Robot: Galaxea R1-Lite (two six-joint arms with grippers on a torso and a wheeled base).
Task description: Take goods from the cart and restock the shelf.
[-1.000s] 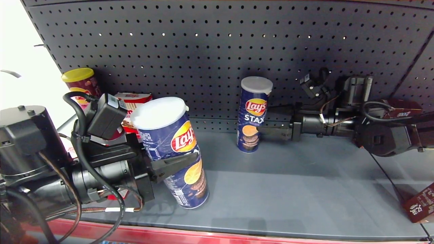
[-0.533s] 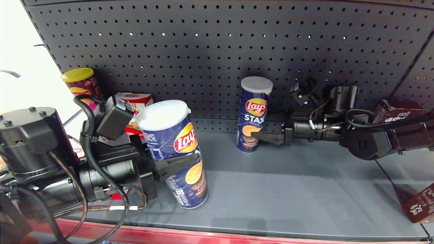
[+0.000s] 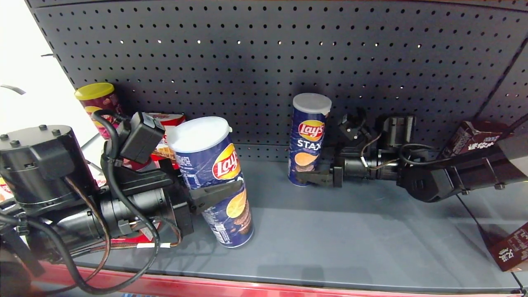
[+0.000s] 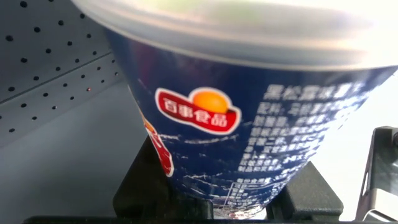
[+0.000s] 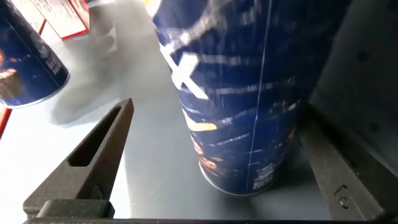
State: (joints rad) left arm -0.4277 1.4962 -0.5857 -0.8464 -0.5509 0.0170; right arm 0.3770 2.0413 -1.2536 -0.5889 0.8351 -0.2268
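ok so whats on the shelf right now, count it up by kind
blue chip cans: 2
maroon can with a yellow lid: 1
red and white boxes: at least 2
brown cartons: 2
total: at least 7

Grey shelf (image 3: 350, 231) bears 1 upright blue can (image 3: 307, 140), 1 tilted blue can (image 3: 218, 165).

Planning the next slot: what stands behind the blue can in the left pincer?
A red-and-white box and, farther left, a yellow-lidded maroon can, both near the pegboard. The blue can and left arm cover most of the box.
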